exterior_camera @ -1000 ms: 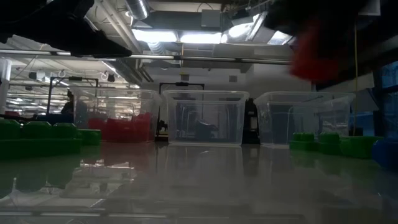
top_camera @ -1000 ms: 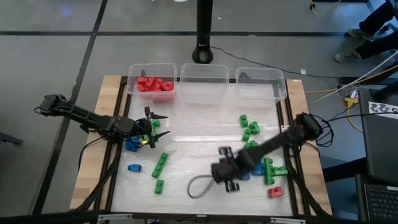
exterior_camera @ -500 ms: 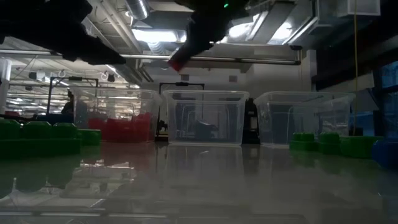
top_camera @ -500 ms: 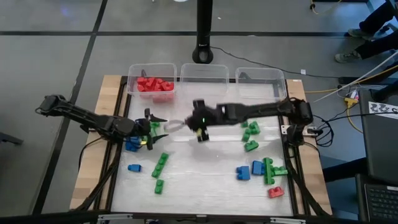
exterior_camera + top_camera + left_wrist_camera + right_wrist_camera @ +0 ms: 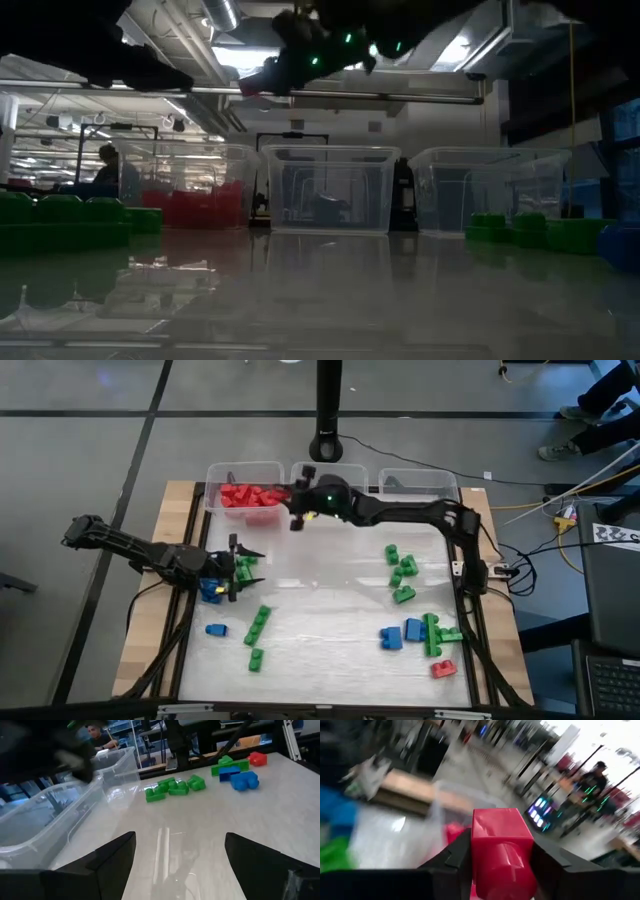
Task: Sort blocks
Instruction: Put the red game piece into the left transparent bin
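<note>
My right gripper (image 5: 297, 515) hangs in the air at the near right corner of the left clear bin (image 5: 214, 488), which holds several red blocks (image 5: 250, 494). It is shut on a red block (image 5: 501, 851), which also shows high up in the low view as a red block (image 5: 252, 88). My left gripper (image 5: 247, 564) is open, well above the table's left part, beside green and blue blocks (image 5: 218, 588). Its fingers (image 5: 114, 856) frame bare table. More green, blue and red blocks (image 5: 412, 632) lie flat on the table. My right gripper pinches the red block between its two fingers, one on each opposite side face (image 5: 479, 855). A round stud on the block faces the wrist camera. The block is lifted clear, high above the table, at the red bin's edge.
The middle bin (image 5: 327, 480) and the right bin (image 5: 418, 486) stand along the far edge. Green blocks (image 5: 400, 572) lie right of centre, and green blocks (image 5: 260, 626) and a blue block (image 5: 216, 629) near left. The table's middle is bare. A person stands beyond the table (image 5: 592, 780).
My right gripper has swung from the table's near right part, by the blue and green blocks, across the middle and up toward the far left. It carried the red block with it and now hangs at the red bin. My left gripper has stayed in place.
</note>
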Controlling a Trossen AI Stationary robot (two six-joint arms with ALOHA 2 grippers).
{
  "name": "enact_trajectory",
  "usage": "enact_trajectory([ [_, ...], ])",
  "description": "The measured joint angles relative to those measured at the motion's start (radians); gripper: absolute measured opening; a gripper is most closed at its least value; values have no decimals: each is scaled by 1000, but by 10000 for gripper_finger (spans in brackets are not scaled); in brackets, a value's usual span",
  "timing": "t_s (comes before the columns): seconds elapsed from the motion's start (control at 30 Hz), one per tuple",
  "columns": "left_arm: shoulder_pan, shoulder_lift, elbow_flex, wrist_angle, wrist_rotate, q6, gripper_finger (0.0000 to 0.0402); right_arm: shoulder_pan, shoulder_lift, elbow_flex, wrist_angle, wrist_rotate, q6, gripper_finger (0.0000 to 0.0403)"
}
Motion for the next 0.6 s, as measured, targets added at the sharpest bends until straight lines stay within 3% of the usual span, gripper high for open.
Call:
enact_trajectory([
  [0.23, 2, -4, 0, -3, -1, 103, 296, -72, 117, 8, 279, -34, 47, 144],
  [0.6, 2, -3, 0, -5, -2, 165, 296, -90, 281, 343, 31, -85, 46, 148],
])
